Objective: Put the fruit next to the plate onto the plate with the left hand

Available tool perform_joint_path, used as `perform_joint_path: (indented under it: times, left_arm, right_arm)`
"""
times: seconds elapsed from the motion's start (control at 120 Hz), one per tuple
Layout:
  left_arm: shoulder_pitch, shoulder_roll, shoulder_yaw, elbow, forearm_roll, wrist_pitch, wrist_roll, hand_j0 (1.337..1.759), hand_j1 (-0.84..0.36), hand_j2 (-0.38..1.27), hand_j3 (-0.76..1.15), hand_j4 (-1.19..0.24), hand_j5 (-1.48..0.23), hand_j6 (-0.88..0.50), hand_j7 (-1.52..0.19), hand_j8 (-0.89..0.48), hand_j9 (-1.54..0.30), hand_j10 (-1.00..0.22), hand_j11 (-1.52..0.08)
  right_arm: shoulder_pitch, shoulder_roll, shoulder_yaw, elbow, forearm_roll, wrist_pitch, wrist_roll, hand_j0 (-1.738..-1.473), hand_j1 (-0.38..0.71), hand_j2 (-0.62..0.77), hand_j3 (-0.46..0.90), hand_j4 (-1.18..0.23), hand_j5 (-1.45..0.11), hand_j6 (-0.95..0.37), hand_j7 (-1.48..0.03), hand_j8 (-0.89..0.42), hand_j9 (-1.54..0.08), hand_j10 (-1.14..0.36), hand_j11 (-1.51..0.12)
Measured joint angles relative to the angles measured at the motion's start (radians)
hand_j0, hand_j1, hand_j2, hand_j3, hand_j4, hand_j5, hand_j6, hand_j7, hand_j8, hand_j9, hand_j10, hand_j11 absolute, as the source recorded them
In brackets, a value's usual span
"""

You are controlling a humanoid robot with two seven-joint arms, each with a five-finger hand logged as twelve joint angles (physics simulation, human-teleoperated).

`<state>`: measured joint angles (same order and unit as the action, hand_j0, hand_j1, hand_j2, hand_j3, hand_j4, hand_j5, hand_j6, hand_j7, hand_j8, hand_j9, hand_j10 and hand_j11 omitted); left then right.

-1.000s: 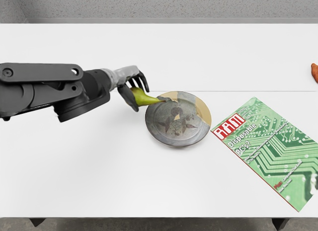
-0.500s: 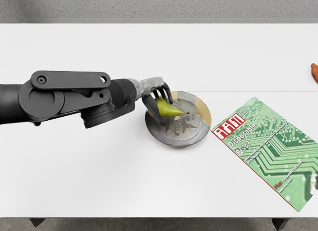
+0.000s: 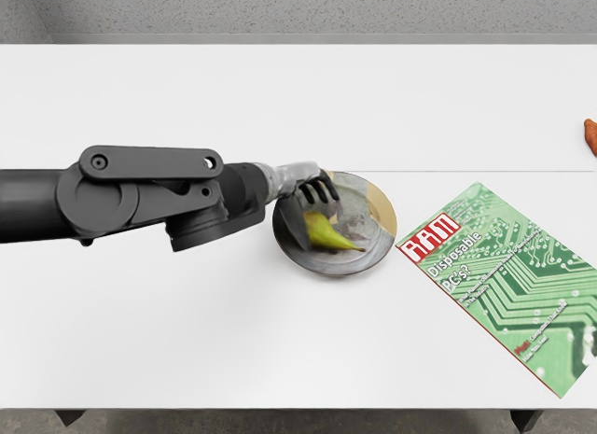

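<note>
Where the worktop (image 3: 187, 359) is running nearest: a green magazine (image 3: 504, 285) is lying at the lower right of the frame, its upper corner sitting just beside the plate.
Plate: the plate (image 3: 381, 215) is sitting flat near the middle of the frame, its right rim showing clear of the hand.
Pear: the pear (image 3: 328, 233) is lying over the plate's left half, broad end toward the hand and stem end pointing to the lower right. Whether it is touching the plate's surface is not showing.
Left hand: the left hand (image 3: 308, 196) is reaching over the plate's left rim, its arm coming in from the left edge.
Fingers: the fingers (image 3: 322, 185) are curling narrowly over the pear's broad end and appear to be holding it.
Step in hand: the placing seems to be under way, with the fruit over the plate and the release not yet done.
Next move: it is calling for settling the pear on the plate, opening the fingers gently so it is not rolling toward the rim, then lifting away leftward.
Far right edge: a small orange thing (image 3: 590, 135) is peeking in, well apart from the plate.
</note>
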<state>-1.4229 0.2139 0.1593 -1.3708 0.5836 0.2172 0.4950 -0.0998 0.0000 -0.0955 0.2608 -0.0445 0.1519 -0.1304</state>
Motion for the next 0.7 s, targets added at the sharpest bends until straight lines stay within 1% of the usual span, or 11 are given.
perform_joint_path:
  times: [0.075, 0.158, 0.225, 0.292, 0.342, 0.375, 0.417, 0.467, 0.517, 0.592, 0.7]
  left_arm:
    - [-0.008, 0.005, -0.002, 0.000, 0.000, -0.002, 0.000, 1.657, 0.07, 0.07, 0.00, -0.27, -0.35, -0.23, -0.35, -0.21, -0.35, -0.26, -0.35]
    - [-0.036, 0.037, -0.019, -0.002, -0.002, -0.004, 0.000, 1.657, 0.16, 0.05, 0.00, -0.18, -0.24, -0.15, -0.24, -0.14, -0.24, -0.18, -0.24]
    - [-0.029, 0.109, -0.070, -0.011, -0.026, -0.029, -0.001, 1.658, 0.21, 0.04, 0.00, -0.13, -0.18, -0.11, -0.18, -0.11, -0.18, -0.13, -0.18]
    - [-0.017, 0.195, -0.149, -0.019, -0.108, -0.125, -0.002, 1.658, 0.25, 0.03, 0.00, -0.10, -0.13, -0.09, -0.13, -0.08, -0.13, -0.10, -0.13]
    - [-0.013, 0.308, -0.207, -0.034, -0.197, -0.217, -0.005, 1.658, 0.27, 0.02, 0.00, -0.08, -0.11, -0.07, -0.11, -0.07, -0.11, -0.08, -0.11]
    - [-0.013, 0.378, -0.238, -0.051, -0.265, -0.278, -0.015, 1.658, 0.28, 0.02, 0.00, -0.07, -0.09, -0.06, -0.09, -0.06, -0.09, -0.07, -0.09]
    - [-0.004, 0.482, -0.264, -0.069, -0.353, -0.362, -0.044, 1.658, 0.29, 0.02, 0.00, -0.06, -0.08, -0.05, -0.08, -0.05, -0.08, -0.06, -0.08]
    - [0.038, 0.594, -0.285, -0.083, -0.464, -0.464, -0.083, 1.658, 0.30, 0.01, 0.00, -0.05, -0.06, -0.04, -0.06, -0.04, -0.06, -0.05, -0.06]
    - [0.082, 0.679, -0.296, -0.092, -0.572, -0.550, -0.109, 1.658, 0.31, 0.01, 0.00, -0.04, -0.05, -0.04, -0.05, -0.04, -0.05, -0.04, -0.05]
    - [0.127, 0.751, -0.304, -0.099, -0.715, -0.652, -0.128, 1.658, 0.32, 0.01, 0.00, -0.03, -0.04, -0.03, -0.04, -0.03, -0.04, -0.03, -0.04]
    - [0.151, 0.758, -0.308, -0.102, -0.812, -0.718, -0.137, 1.658, 0.32, 0.01, 0.00, -0.02, -0.03, -0.02, -0.03, -0.02, -0.03, -0.02, -0.03]
  right_arm:
    - [0.000, 0.000, 0.000, 0.000, 0.000, 0.000, 0.000, -1.658, -0.33, 0.00, 0.00, -0.02, -0.02, -0.02, -0.02, -0.02, -0.02, -0.02, -0.02]
    - [0.000, 0.000, 0.000, 0.000, 0.000, 0.000, 0.000, -1.658, -0.33, 0.00, 0.00, -0.02, -0.02, -0.02, -0.02, -0.02, -0.02, -0.02, -0.02]
    - [0.000, 0.000, 0.000, 0.000, 0.000, 0.000, 0.000, -1.658, -0.33, 0.00, 0.00, -0.02, -0.02, -0.02, -0.02, -0.02, -0.02, -0.02, -0.02]
    - [0.000, 0.000, 0.000, 0.000, 0.000, 0.000, 0.000, -1.658, -0.33, 0.00, 0.00, -0.02, -0.02, -0.02, -0.02, -0.02, -0.02, -0.02, -0.02]
    - [0.000, 0.000, 0.000, 0.000, 0.000, 0.000, 0.000, -1.658, -0.33, 0.00, 0.00, -0.02, -0.02, -0.02, -0.02, -0.02, -0.02, -0.02, -0.02]
    - [0.000, 0.000, 0.000, 0.000, 0.000, 0.000, 0.000, -1.658, -0.33, 0.00, 0.00, -0.02, -0.02, -0.02, -0.02, -0.02, -0.02, -0.02, -0.02]
    - [0.000, 0.000, 0.000, 0.000, 0.000, 0.000, 0.000, -1.658, -0.33, 0.00, 0.00, -0.02, -0.02, -0.02, -0.02, -0.02, -0.02, -0.02, -0.02]
    - [0.000, 0.000, 0.000, 0.000, 0.000, 0.000, 0.000, -1.658, -0.33, 0.00, 0.00, -0.02, -0.02, -0.02, -0.02, -0.02, -0.02, -0.02, -0.02]
    - [0.000, 0.000, 0.000, 0.000, 0.000, 0.000, 0.000, -1.658, -0.33, 0.00, 0.00, -0.02, -0.02, -0.02, -0.02, -0.02, -0.02, -0.02, -0.02]
    - [0.000, 0.000, 0.000, 0.000, 0.000, 0.000, 0.000, -1.658, -0.33, 0.00, 0.00, -0.02, -0.02, -0.02, -0.02, -0.02, -0.02, -0.02, -0.02]
    - [0.000, 0.000, 0.000, 0.000, 0.000, 0.000, 0.000, -1.658, -0.33, 0.00, 0.00, -0.02, -0.02, -0.02, -0.02, -0.02, -0.02, -0.02, -0.02]
